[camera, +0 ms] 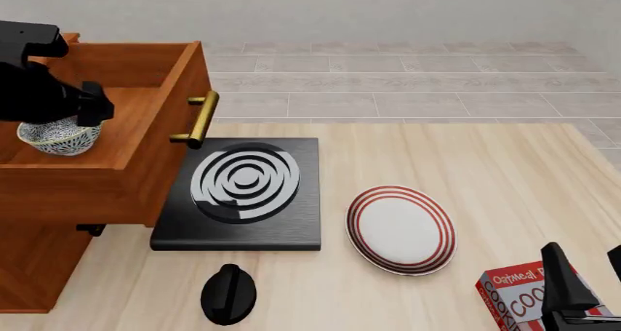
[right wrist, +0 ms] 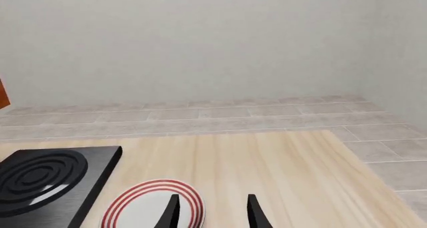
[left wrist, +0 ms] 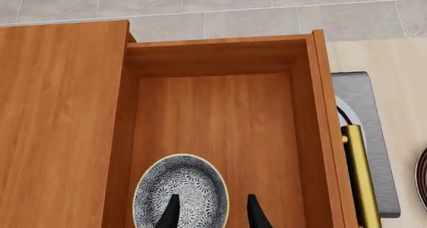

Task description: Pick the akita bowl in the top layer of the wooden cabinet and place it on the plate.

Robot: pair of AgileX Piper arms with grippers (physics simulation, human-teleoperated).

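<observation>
I'm working in what reads as a mock kitchen, rendered in simulation. The pale wood tabletop (camera: 466,164) carries a black square slab (camera: 243,193) with white spiral rings like a hob, a black knob (camera: 229,294) near it, a red-ringed plate (camera: 402,229) and a box of oatmeal cookies (camera: 519,302). A reddish wooden cabinet (camera: 87,193) with a brass handle (camera: 197,118) holds a patterned bowl (left wrist: 180,190) just beside my left fingers (left wrist: 170,213). Grey floor tiles (right wrist: 200,112) and a plain wall (right wrist: 200,37) lie beyond.
</observation>
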